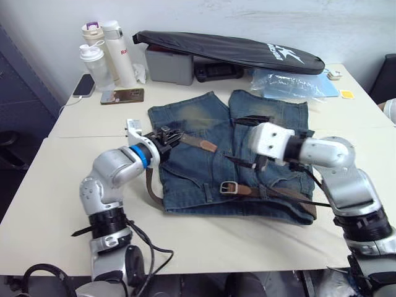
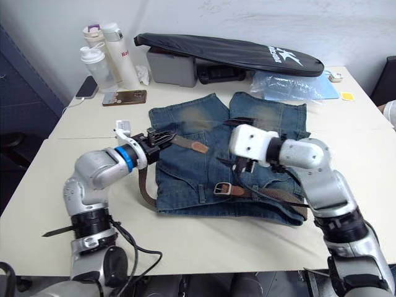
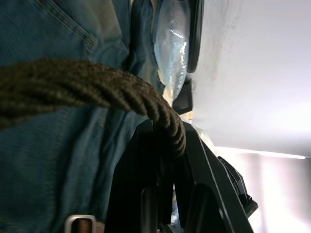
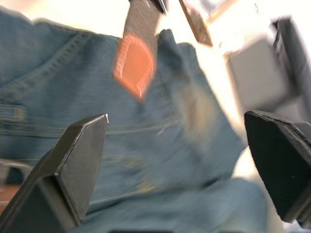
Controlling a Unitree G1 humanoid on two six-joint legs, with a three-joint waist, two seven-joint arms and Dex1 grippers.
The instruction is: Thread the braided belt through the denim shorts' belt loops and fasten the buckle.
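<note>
The denim shorts [image 1: 204,154] lie flat mid-table, waistband toward me. Along the waistband runs the braided belt [image 1: 272,193], with the silver buckle [image 1: 229,187] resting near its middle. A belt loop [image 2: 202,193] stands just left of the buckle. At the shorts' left edge the belt bends off the denim and rises to my left gripper [image 1: 171,136], which is shut on it a little behind the reddish-brown tip [image 1: 208,146]. The left wrist view has the braid [image 3: 97,87] crossing my black finger [image 3: 160,184]. My right gripper [image 4: 177,160] hovers open over the shorts, facing the tip [image 4: 133,63].
A long black zipped bag [image 1: 229,51] lies over a grey box [image 1: 168,65] at the back. Bottles [image 1: 105,52] and two phones [image 1: 122,96] sit at the back left. A clear plastic bag [image 1: 291,83] is at the back right. Bare table [image 1: 62,204] surrounds the shorts.
</note>
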